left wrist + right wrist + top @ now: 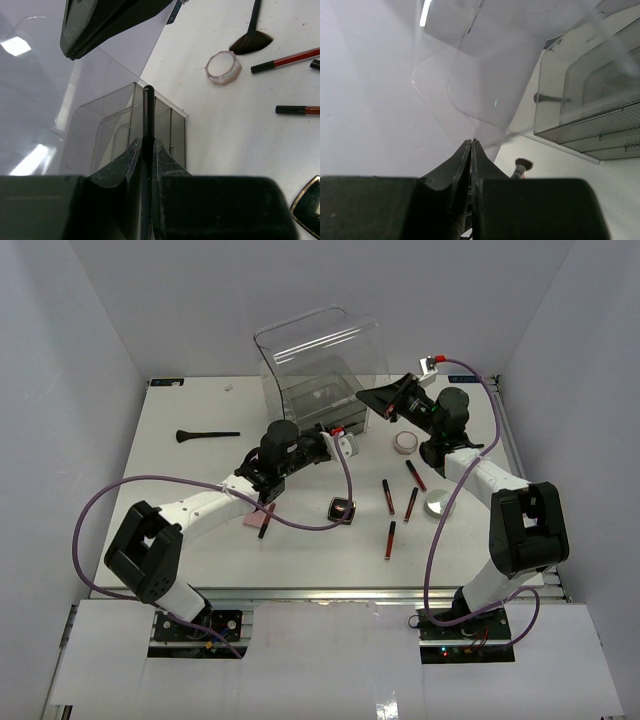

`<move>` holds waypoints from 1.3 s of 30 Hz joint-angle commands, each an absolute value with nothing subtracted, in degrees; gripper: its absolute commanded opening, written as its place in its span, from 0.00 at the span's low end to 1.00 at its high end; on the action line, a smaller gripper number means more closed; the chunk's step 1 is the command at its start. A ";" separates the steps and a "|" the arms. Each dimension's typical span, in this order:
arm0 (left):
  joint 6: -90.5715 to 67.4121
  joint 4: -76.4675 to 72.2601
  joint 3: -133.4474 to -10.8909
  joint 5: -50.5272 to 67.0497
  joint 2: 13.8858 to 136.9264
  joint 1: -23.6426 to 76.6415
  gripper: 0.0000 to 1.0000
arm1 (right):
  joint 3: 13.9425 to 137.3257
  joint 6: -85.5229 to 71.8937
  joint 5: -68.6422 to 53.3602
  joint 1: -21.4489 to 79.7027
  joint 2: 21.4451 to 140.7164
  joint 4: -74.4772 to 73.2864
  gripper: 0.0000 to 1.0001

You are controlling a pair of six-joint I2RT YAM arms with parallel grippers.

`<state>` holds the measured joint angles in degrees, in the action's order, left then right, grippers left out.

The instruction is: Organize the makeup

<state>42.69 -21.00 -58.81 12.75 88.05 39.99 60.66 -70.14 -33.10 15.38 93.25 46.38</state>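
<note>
Makeup brush: slim, dark handle, rounded handle tip forward. Your left gripper (147,147) is clenched on it, jaws tight on either side of the shaft, so it points like a pen straight at the box (320,360). In the left wrist view the tip sits over the ribbed lower tray (170,130). Touching or just short, cannot tell. It is gripped lengthwise, I judge, so it can go in end-first rather than be dropped flat.

Right gripper (471,145): jaws pressed together at the edge of the clear lid (485,80), which stands raised over the box. The frames don't settle whether a thin edge of lid is pinched between them or only propped. Either way, its likely purpose is to hold the lid clear of the left arm's path.

The other makeup lies unsorted on the table (300,560):
- Loose tubes (386,496) right of centre, compact (342,510) just beside them.
- Tin (438,503) and jar (405,442) near the right arm.
- Palette (256,518) partly under the left forearm.
- Brush (205,434) well apart, far left.

Judgement: early in the job, with one piece at the box and most outside. The clear walls make depth hard to read, so watch the handle tip against the tray edge.
</note>
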 commanded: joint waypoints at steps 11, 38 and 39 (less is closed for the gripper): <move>48.16 -23.55 -62.75 7.88 90.88 40.28 0.00 | 63.72 -70.78 -33.31 15.29 90.53 49.83 0.08; 28.69 -15.12 -36.30 5.09 45.71 40.34 0.00 | 66.86 -60.33 -35.84 18.15 108.88 46.54 0.57; 28.60 -14.48 -36.30 4.90 44.88 40.34 0.00 | 67.13 -60.88 -35.79 18.25 109.85 47.27 0.55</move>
<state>31.66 -18.22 -37.62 6.74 49.11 40.14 63.38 -61.10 -36.01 16.96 107.62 43.63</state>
